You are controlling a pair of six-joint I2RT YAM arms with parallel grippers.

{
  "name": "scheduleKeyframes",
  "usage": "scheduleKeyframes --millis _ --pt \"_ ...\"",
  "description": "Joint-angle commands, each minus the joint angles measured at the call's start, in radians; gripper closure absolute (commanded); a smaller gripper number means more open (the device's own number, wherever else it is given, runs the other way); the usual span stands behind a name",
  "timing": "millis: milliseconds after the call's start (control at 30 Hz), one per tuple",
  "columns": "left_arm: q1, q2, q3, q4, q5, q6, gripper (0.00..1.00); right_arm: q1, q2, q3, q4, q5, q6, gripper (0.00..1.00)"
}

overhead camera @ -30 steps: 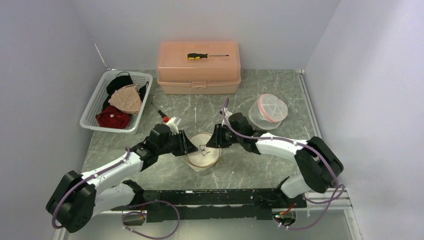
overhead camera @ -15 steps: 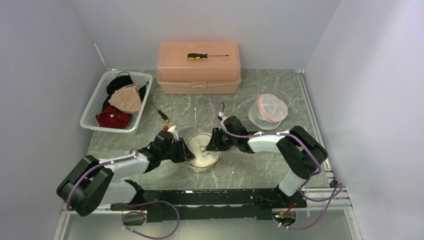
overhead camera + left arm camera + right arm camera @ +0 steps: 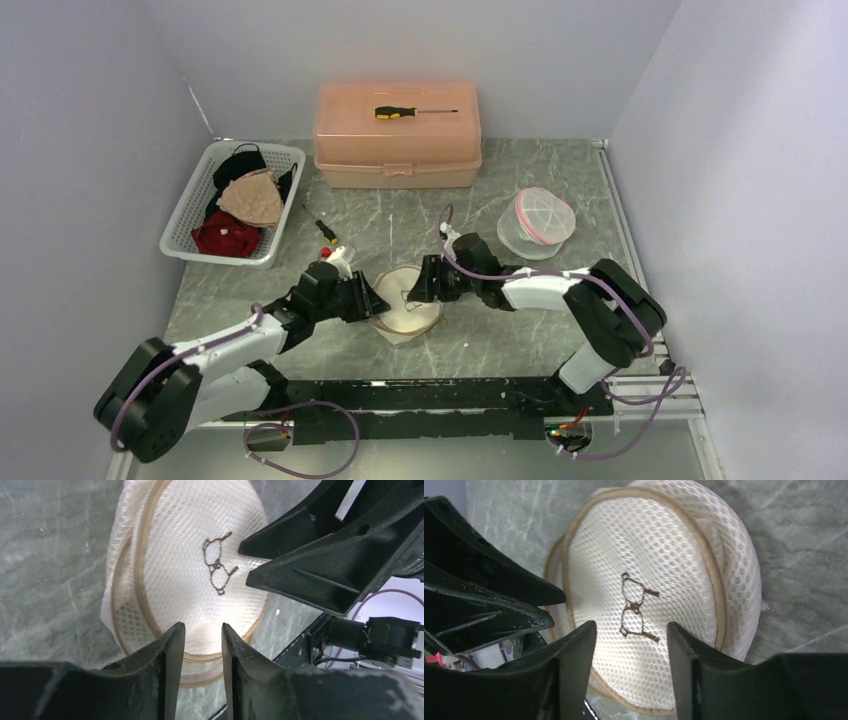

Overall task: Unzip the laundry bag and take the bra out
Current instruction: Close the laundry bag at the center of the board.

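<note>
The laundry bag point(image 3: 405, 308) is a round white mesh pouch with beige zipper trim and a brown stitched emblem, lying at the table's centre. It fills the left wrist view point(image 3: 190, 570) and the right wrist view point(image 3: 649, 580). The bra is hidden inside it. My left gripper point(image 3: 376, 300) is at the bag's left edge, its fingers point(image 3: 170, 650) slightly apart over the zipper rim, holding nothing. My right gripper point(image 3: 428, 287) is at the bag's right edge, open, with its fingers point(image 3: 684, 645) straddling the mesh top. The two grippers face each other across the bag.
A white basket point(image 3: 178, 225) of garments stands at the back left. A pink plastic box point(image 3: 398, 150) at the back carries a screwdriver point(image 3: 412, 111). A round clear plastic tub with a red-rimmed lid point(image 3: 537, 222) sits to the right. A small tool point(image 3: 322, 228) lies behind the left gripper.
Both arms have come lower and closer to the bag. The right elbow has swung inward. The bag has stayed in place and neither gripper has taken hold.
</note>
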Motion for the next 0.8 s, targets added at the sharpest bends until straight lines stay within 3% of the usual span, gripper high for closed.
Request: scheduleKeyframes --millis 0,167,233,300,567,767 --pt "-0.001 -0.123 0.070 -0.121 -0.023 0.031 0.59 -0.001 -0.126 0.005 -0.008 -0.004 -0.070 0.38" --pt "-0.002 -0.240 0.117 -0.252 -0.045 0.017 0.41 -0.005 -0.263 -0.017 0.001 -0.005 -0.108 0.24" --pt "-0.001 -0.283 0.123 -0.284 -0.060 0.007 0.34 -0.004 -0.353 -0.042 0.014 0.028 -0.108 0.06" --pt "0.000 -0.312 0.134 -0.324 -0.080 0.002 0.28 -0.011 -0.424 -0.067 0.012 0.055 -0.107 0.01" --pt "0.001 -0.346 0.141 -0.540 -0.217 -0.070 0.16 -0.078 -0.684 -0.213 -0.051 0.186 -0.089 0.01" --pt "0.001 -0.241 0.103 -0.459 -0.152 -0.103 0.15 -0.089 -0.715 -0.284 -0.053 0.176 -0.082 0.02"
